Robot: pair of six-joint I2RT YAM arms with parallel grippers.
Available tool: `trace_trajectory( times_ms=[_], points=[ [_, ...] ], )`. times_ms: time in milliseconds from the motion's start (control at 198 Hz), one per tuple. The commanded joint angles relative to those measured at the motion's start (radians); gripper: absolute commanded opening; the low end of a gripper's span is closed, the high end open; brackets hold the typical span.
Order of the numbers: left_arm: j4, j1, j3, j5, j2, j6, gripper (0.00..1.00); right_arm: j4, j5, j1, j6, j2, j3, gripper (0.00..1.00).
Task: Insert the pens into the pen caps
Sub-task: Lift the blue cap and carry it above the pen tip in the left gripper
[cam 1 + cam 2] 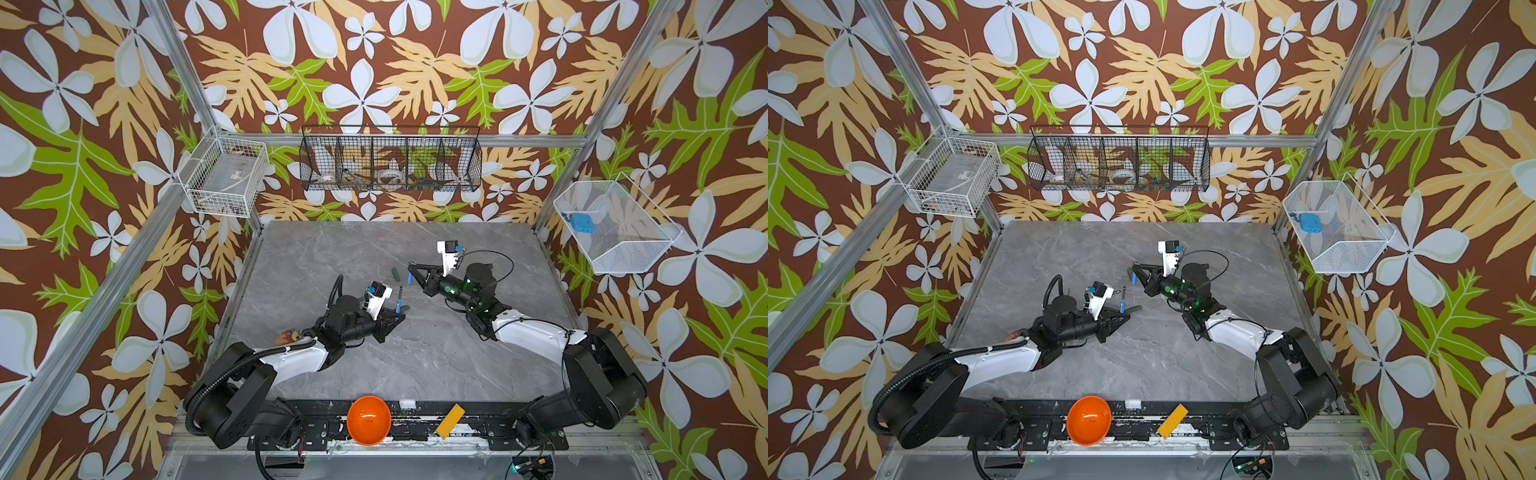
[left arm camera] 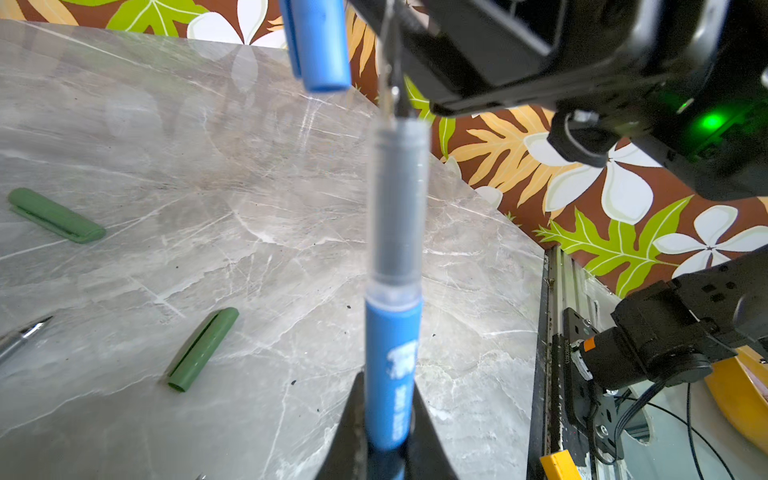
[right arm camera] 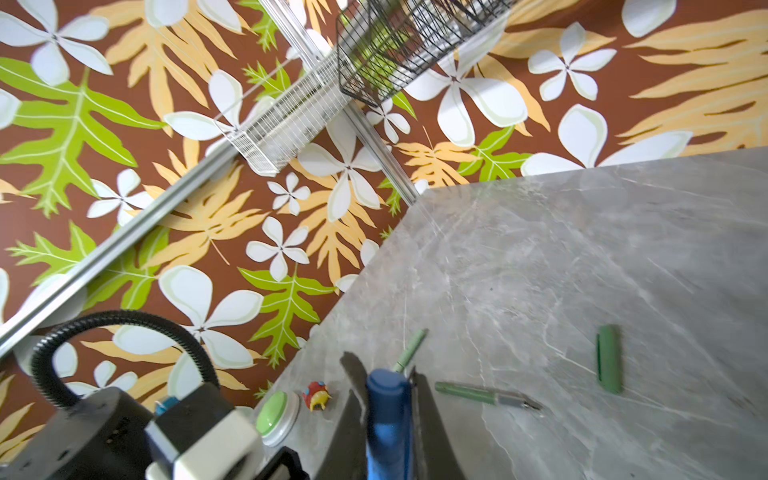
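Left claw point(image 1: 397, 318) was clamped on the blue pen point(image 1: 400, 300) at its rear end. Pen's long axis ran crosswise to the claw's own line, w/ clear sleeve & thin tip at the free end. In both top views it pointed toward the back of the desk point(image 1: 415, 365), held off the surface. Right claw point(image 1: 412, 273) was clamped on the blue cap point(image 1: 410, 279), also in the air, long axis roughly parallel to the pen's. In the left wrist view the cap hung just to one side of the pen's tip, near but not touching; pen not yet in cap.

A dark green cap point(image 2: 56, 216) & a second green cap point(image 2: 203, 349) lay flat on the desk, well apart. Right wrist view showed a green pen point(image 3: 465, 390) & a pale green pen point(image 3: 409, 351) lying flat, near each other, at an angle.

Desk top was grey marble-look, w/ a green button point(image 3: 276, 415) & small red-yellow toy point(image 3: 316, 395) near its left edge. Walls had brown wallpaper point(image 1: 374, 62) w/ white flowers, tan & green leaves, behind an alu frame point(image 1: 174, 62). A black wire basket point(image 1: 390, 129) hung on the back wall, white wire baskets point(image 1: 226, 178) on the side walls. An orange bowl point(image 1: 368, 419) & yellow block point(image 1: 451, 420) sat on the black rail point(image 1: 415, 419) in front.

White print on the blue barrel was too blurred to read.
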Motion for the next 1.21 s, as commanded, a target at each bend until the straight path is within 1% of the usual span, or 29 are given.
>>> trace_trajectory(
  times_ms=[0, 131, 258, 445, 718, 849, 1203],
  points=[
    [0.036, -0.002, 0.011, 0.023, 0.005, 0.0, 0.0, 0.052, -0.02, 0.002, 0.029, -0.015, 0.008, 0.13],
    [0.034, -0.002, 0.015, 0.029, 0.012, -0.004, 0.0, 0.051, -0.072, 0.001, 0.047, -0.019, 0.018, 0.13],
    [0.033, -0.003, 0.016, 0.031, 0.01, -0.003, 0.0, 0.018, -0.094, 0.003, 0.047, -0.017, 0.028, 0.13],
    [0.027, -0.004, 0.019, 0.033, 0.009, -0.001, 0.0, 0.022, -0.12, 0.012, 0.055, -0.012, 0.034, 0.13],
    [0.022, -0.005, 0.019, 0.029, 0.005, -0.001, 0.0, -0.047, -0.154, 0.017, 0.023, -0.016, 0.059, 0.14],
    [0.023, -0.005, 0.019, 0.03, 0.002, -0.002, 0.0, -0.076, -0.139, 0.023, 0.0, -0.02, 0.057, 0.13],
    [0.021, -0.005, 0.015, 0.023, -0.01, -0.002, 0.0, -0.054, -0.13, 0.035, 0.006, -0.025, 0.036, 0.13]
  ],
)
